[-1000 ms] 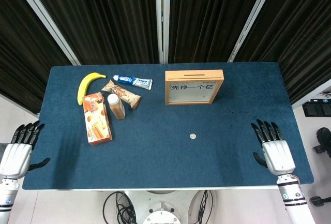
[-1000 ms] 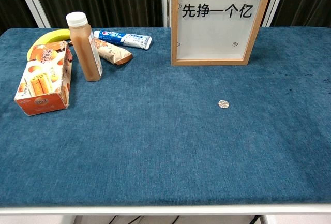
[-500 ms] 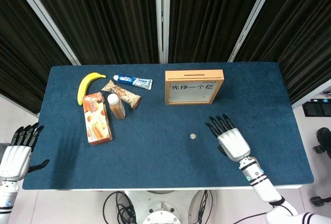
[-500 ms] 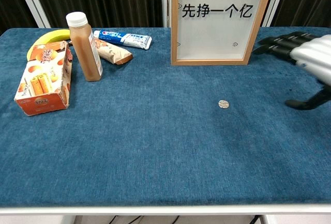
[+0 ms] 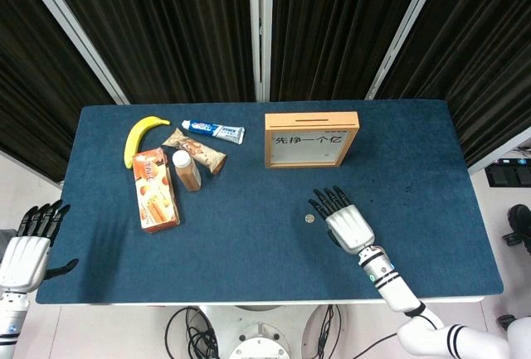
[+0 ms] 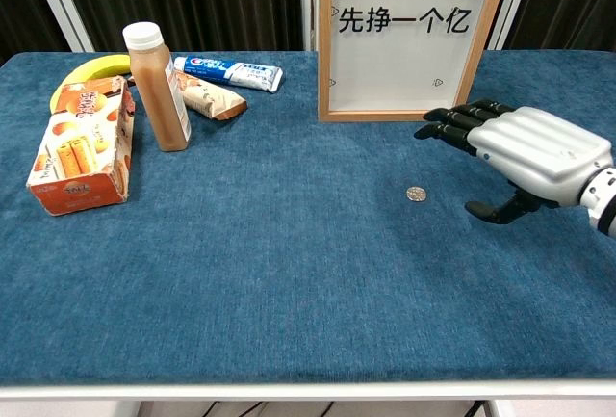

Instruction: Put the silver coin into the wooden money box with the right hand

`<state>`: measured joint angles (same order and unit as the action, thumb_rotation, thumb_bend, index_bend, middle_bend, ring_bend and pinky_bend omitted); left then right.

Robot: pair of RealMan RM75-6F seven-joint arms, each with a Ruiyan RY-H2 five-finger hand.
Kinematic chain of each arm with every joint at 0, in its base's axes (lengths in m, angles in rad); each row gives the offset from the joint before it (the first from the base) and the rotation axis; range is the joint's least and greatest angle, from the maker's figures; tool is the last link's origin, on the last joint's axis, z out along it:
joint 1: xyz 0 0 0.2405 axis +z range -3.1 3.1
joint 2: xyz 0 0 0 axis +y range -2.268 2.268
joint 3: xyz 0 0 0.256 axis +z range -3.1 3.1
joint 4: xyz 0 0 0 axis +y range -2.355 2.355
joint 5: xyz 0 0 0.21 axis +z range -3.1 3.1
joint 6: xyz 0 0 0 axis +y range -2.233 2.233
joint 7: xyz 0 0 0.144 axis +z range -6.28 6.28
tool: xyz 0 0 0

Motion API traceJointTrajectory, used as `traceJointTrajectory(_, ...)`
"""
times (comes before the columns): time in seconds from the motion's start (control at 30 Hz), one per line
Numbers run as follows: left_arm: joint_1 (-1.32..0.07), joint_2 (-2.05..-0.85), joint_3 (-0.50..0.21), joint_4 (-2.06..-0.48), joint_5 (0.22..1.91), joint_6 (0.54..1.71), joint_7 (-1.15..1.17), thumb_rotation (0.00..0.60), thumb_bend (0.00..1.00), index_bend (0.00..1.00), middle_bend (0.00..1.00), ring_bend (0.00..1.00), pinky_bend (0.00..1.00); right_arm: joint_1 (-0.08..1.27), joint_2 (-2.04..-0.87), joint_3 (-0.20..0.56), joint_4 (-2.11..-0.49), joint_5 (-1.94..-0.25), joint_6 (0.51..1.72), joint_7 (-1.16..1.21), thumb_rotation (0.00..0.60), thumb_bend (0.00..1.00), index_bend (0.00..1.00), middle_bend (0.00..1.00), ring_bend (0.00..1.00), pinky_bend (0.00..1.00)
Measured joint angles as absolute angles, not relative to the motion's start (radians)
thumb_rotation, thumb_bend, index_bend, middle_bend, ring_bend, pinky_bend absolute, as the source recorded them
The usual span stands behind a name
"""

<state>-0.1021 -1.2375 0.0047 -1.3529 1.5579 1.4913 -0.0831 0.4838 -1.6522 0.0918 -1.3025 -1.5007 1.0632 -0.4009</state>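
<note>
The silver coin (image 5: pixel 309 218) (image 6: pixel 416 194) lies flat on the blue table, in front of the wooden money box (image 5: pixel 311 139) (image 6: pixel 401 37), which stands upright at the back with a slot in its top. My right hand (image 5: pixel 344 220) (image 6: pixel 525 152) hovers just right of the coin, fingers stretched out and apart, holding nothing and not touching the coin. My left hand (image 5: pixel 29 247) hangs off the table's left front corner, fingers spread, empty.
On the left side lie a banana (image 5: pixel 141 137), a toothpaste tube (image 5: pixel 213 131), a snack bar (image 5: pixel 195 149), a brown drink bottle (image 5: pixel 186 169) and an orange biscuit box (image 5: pixel 155 189). The table edge (image 5: pixel 249 299) runs along the front.
My right hand has swept in from the table's right edge leftward to just beside the coin. The left hand has barely shifted. The coin and box have not moved.
</note>
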Motion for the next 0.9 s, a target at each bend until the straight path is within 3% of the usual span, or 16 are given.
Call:
traceJointTrajectory(0.3, -0.099, -1.242, 0.002, -1.335, 1.549, 1.487, -0.114, 0.6, 0.11, 0.01, 0.0, 0.0, 0.0, 0.516, -1.734, 0.09, -1.189, -1.503, 1.062, -0.319, 0.6, 0.29, 0.28, 0.0, 0.0, 0.0)
traceJointTrajectory(0.9, -0.097, -1.245, 0.001, -1.313, 1.55, 1.489, -0.137, 0.6, 0.11, 0.01, 0.0, 0.0, 0.0, 0.549, -1.8, 0.086, -1.091, -1.492, 1.067, -0.255, 0.6, 0.3, 0.37, 0.0, 0.0, 0.0)
